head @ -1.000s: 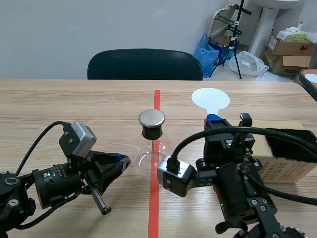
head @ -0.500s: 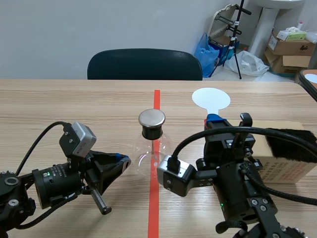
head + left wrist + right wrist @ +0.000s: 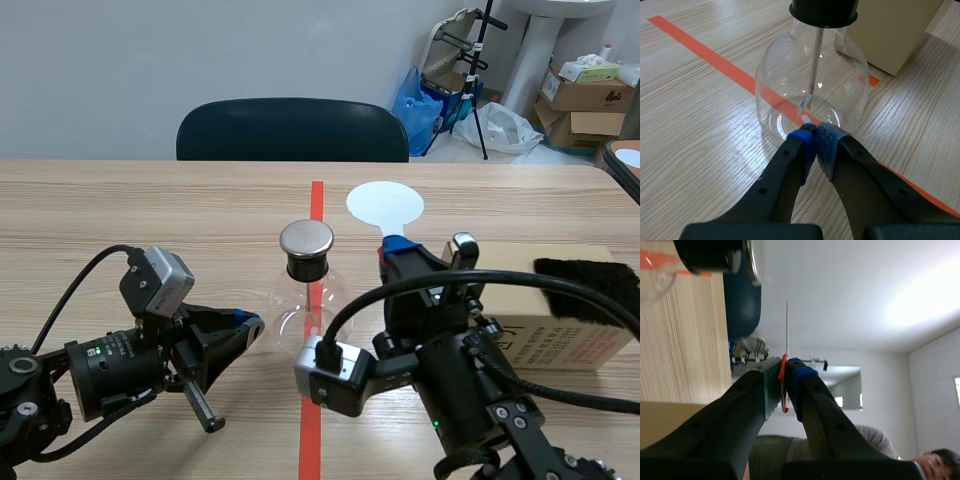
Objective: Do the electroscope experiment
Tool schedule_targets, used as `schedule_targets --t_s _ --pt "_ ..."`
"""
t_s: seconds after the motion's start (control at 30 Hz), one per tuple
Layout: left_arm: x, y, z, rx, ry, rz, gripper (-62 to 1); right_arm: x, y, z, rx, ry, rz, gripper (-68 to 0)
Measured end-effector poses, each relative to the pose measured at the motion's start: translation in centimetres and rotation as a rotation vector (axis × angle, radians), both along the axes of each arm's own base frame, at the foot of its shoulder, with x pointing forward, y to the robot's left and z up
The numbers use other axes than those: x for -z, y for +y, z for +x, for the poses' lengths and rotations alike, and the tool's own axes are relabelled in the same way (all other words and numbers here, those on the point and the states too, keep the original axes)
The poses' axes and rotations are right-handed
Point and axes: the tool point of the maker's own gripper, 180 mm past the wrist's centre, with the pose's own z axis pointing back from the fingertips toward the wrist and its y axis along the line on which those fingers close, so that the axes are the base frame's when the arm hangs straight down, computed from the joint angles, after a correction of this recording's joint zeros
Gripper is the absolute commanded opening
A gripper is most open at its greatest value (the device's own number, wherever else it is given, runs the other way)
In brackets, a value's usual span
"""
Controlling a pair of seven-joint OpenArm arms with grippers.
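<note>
Clear glass flask (image 3: 790, 85), black-stoppered, rod (image 3: 816, 60) inside, just ahead of closed left end effector (image 3: 816, 133); right end effector (image 3: 783, 366) grips white paddle (image 3: 385, 204).

Electroscope flask (image 3: 305, 292) mid-surface (image 3: 120, 210), on tape line (image 3: 316, 200). Left fingers (image 3: 804, 146) just left of it. Disc paddle (image 3: 385, 204) between right fingers (image 3: 801, 380), far-right of flask. Cardboard box (image 3: 560, 325) at right.

A dark chair (image 3: 292, 128) stands behind the table (image 3: 150, 210) at upper centre. A blue bag (image 3: 418, 100), a white bag (image 3: 503, 128) and cardboard boxes (image 3: 585, 95) crowd the upper right.
</note>
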Motion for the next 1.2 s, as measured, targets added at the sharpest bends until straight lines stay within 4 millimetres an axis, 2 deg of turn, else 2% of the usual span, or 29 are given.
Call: schedule_targets --t_s 0.47,1.2 --pt "0.0 0.0 0.0 0.000 0.000 0.000 -57.9 0.3 4.1 -2.4 -0.262 0.004 -0.025 -66.2" --pt "0.0 0.0 0.0 0.000 0.000 0.000 -57.9 0.3 4.6 -2.8 -0.297 0.005 -0.027 -66.3"
